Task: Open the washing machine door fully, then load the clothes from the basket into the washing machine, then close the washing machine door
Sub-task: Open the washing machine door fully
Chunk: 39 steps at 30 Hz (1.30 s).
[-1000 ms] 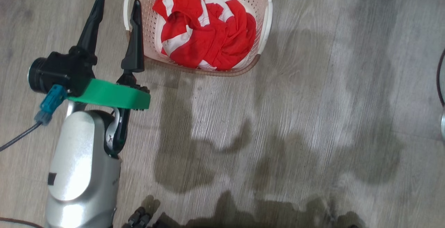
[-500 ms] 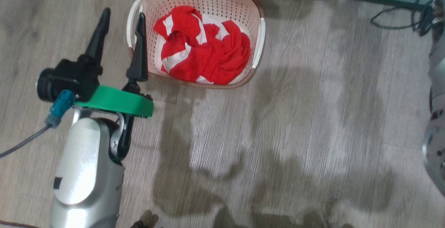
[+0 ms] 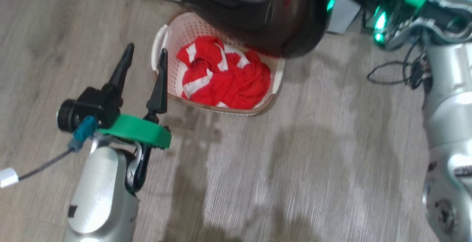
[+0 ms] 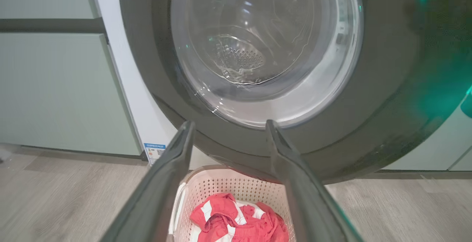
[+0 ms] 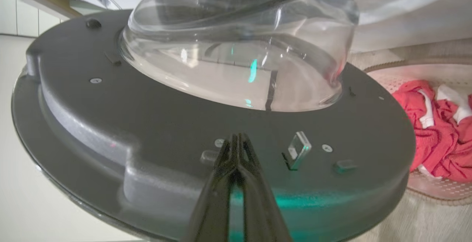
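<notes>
Washing machine door (image 5: 147,124) stands open: black rim, clear bulging glass, hanging over the basket (image 3: 228,111) of red clothes (image 3: 225,83). My right gripper (image 5: 236,138) is pinched closed, empty, tips at the door's inner rim. Left gripper (image 3: 146,49) spread wide, empty, beside the basket's handle.

Door (image 3: 295,31) covers far rim of basket (image 3: 182,31)

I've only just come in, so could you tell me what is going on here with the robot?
The robot's right hand, shut, has its tips at the inner face of the washing machine door, near the latch, apparently pushing it open. The door hangs over the basket on the floor. The left hand hovers open and empty beside the basket. The red clothes lie in the basket, not yet loaded.
</notes>
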Tool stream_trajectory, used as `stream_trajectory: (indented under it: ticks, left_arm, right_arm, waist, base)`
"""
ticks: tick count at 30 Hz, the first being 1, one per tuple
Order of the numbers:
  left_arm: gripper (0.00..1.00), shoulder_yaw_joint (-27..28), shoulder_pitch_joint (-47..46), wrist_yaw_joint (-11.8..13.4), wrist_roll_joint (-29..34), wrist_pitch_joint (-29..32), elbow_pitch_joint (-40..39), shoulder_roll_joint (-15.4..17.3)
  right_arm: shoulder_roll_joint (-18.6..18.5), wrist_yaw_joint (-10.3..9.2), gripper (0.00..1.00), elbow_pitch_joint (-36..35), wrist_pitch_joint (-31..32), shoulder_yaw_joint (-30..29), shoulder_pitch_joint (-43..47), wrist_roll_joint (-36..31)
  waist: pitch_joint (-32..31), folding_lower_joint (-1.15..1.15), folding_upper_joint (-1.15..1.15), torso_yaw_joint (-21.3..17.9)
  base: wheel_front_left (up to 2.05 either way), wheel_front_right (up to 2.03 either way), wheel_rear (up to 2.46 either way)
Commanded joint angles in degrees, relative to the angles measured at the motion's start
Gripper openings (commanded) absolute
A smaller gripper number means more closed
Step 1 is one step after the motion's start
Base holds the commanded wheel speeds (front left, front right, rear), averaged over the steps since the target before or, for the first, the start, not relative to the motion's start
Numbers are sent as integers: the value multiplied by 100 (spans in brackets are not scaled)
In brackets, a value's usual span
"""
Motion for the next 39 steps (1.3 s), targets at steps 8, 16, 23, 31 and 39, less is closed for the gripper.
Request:
stream_trajectory:
  ticks: [8,16,23,31,39]
  left_arm:
    - [100,141,244,154,-136,-55,-19,92]
    - [100,90,441,257,-247,-55,76,92]
    - [100,30,553,320,-329,-55,124,92]
    - [100,-18,600,372,-418,-55,134,92]
    - [100,-26,637,436,-493,-55,91,92]
  right_arm:
    - [272,5,0,-755,391,290,687,180]
    - [300,5,0,-1094,550,505,1277,336]
    - [303,5,0,-1280,477,893,1602,578]
    - [304,5,0,-1329,252,1406,1701,853]
    - [304,5,0,-1250,27,1777,1679,1089]
  waist:
    - [-456,0,0,401]
    - [-736,0,0,867]
    - [-847,0,0,1243]
    - [-914,0,0,1571]
    - [-929,0,0,1724]
  base:
    - [0,0,0]
    - [0,0,0]
    - [0,0,0]
    - [0,0,0]
    - [0,0,0]
